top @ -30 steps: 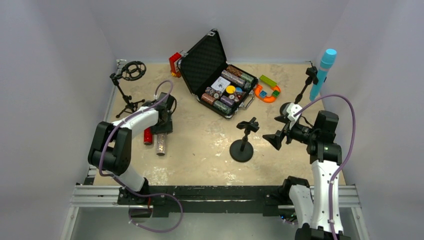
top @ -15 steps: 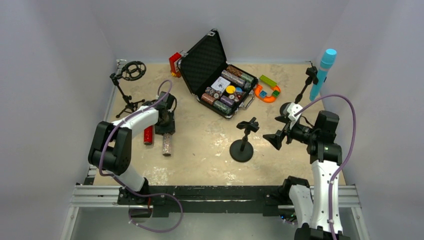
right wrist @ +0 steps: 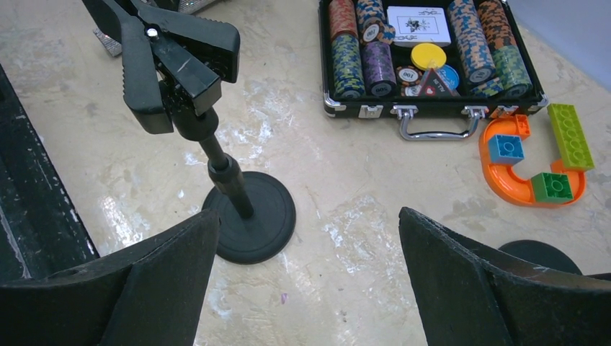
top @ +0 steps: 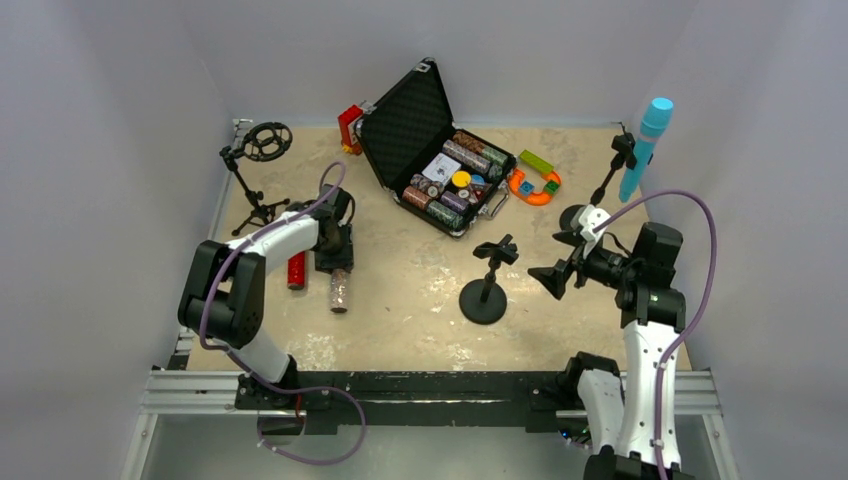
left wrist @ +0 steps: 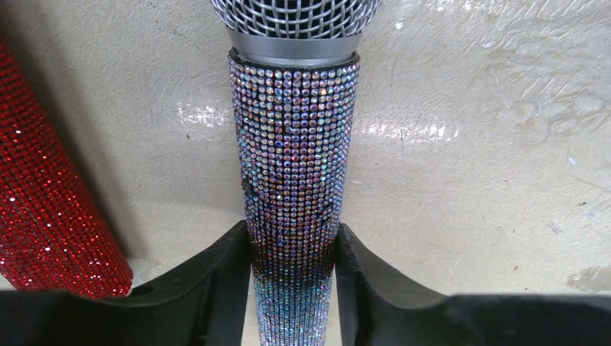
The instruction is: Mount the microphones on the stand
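My left gripper (top: 335,262) is shut on the handle of the glittery silver microphone (top: 339,290), low over the table's left side; the left wrist view shows the fingers (left wrist: 216,281) pressed against both sides of its handle (left wrist: 294,166), grey mesh head pointing away. The red microphone (top: 296,270) lies just left of it (left wrist: 43,216). The light blue microphone (top: 645,140) stands clipped in a thin stand (top: 612,175) at the far right. My right gripper (top: 558,256) is open and empty, right of the round-base stand (top: 485,290), whose clip (right wrist: 176,61) is empty.
A tripod stand with a ring mount (top: 258,165) stands at the back left. An open black case of poker chips (top: 440,170) sits at the back middle. An orange toy track with bricks (top: 535,183) lies to the case's right. Walls close in on three sides.
My left gripper has moved a little to the right with the silver microphone, away from the red one. The right arm has barely shifted.
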Robot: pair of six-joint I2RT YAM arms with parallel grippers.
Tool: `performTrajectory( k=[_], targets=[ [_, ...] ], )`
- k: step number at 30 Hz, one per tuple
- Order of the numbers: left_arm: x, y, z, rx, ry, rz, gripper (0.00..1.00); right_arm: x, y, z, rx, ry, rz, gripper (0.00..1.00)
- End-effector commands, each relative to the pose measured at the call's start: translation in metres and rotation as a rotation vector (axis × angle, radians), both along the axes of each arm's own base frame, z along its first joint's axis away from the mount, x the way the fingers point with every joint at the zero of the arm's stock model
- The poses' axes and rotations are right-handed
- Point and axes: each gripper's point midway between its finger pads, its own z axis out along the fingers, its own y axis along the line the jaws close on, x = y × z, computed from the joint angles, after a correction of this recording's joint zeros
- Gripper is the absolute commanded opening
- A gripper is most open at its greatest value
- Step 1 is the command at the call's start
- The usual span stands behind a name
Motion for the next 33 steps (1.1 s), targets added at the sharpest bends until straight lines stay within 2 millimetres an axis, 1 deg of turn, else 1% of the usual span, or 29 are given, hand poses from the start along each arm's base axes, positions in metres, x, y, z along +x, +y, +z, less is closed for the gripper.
performTrajectory(
  k=[1,4,7,8,10,11,15,17,20,23,26,27,28,31,33],
  targets=[
    [0.008,-0.007,0.008,-0.029,-0.035,-0.013,0.38,-0.001,0.0,0.012,0.015,-0.038,0.005,0.97],
    [0.005,-0.009,0.015,-0.056,-0.06,-0.024,0.18,-0.003,0.0,0.019,0.014,-0.053,0.007,0.97],
    [0.003,-0.018,0.03,-0.122,-0.121,-0.043,0.02,-0.005,-0.001,0.031,0.0,-0.073,0.004,0.97],
    [0.002,-0.024,0.038,-0.164,-0.147,-0.058,0.0,-0.005,-0.002,0.037,-0.005,-0.079,-0.002,0.97],
    [0.001,-0.036,0.057,-0.246,-0.21,-0.088,0.0,-0.006,-0.003,0.051,-0.018,-0.088,-0.009,0.97],
    [-0.001,-0.045,0.068,-0.303,-0.244,-0.114,0.0,-0.007,-0.003,0.063,-0.029,-0.108,-0.011,0.97],
    [-0.01,-0.072,0.113,-0.483,-0.391,-0.21,0.0,-0.009,-0.003,0.094,-0.05,-0.132,-0.004,0.97],
    [-0.013,-0.087,0.144,-0.58,-0.494,-0.275,0.0,-0.011,-0.003,0.106,-0.067,-0.127,0.004,0.97],
    [-0.022,-0.108,0.204,-0.715,-0.676,-0.383,0.0,-0.016,0.002,0.126,-0.056,-0.111,0.056,0.97],
    [-0.033,-0.132,0.267,-0.808,-0.834,-0.507,0.0,-0.019,0.015,0.145,-0.027,-0.087,0.134,0.97],
    [-0.044,-0.156,0.334,-0.888,-0.985,-0.609,0.0,-0.027,0.036,0.162,-0.007,-0.072,0.236,0.97],
    [-0.047,-0.163,0.352,-0.914,-1.015,-0.629,0.0,-0.031,0.045,0.168,0.005,-0.073,0.277,0.97],
    [-0.05,-0.169,0.379,-0.951,-1.072,-0.653,0.0,-0.035,0.054,0.175,0.029,-0.07,0.318,0.97],
    [-0.055,-0.183,0.433,-1.036,-1.163,-0.682,0.0,-0.045,0.077,0.195,0.107,-0.062,0.443,0.97],
    [-0.059,-0.191,0.461,-1.079,-1.202,-0.698,0.0,-0.049,0.091,0.202,0.143,-0.037,0.507,0.97]
  ],
)
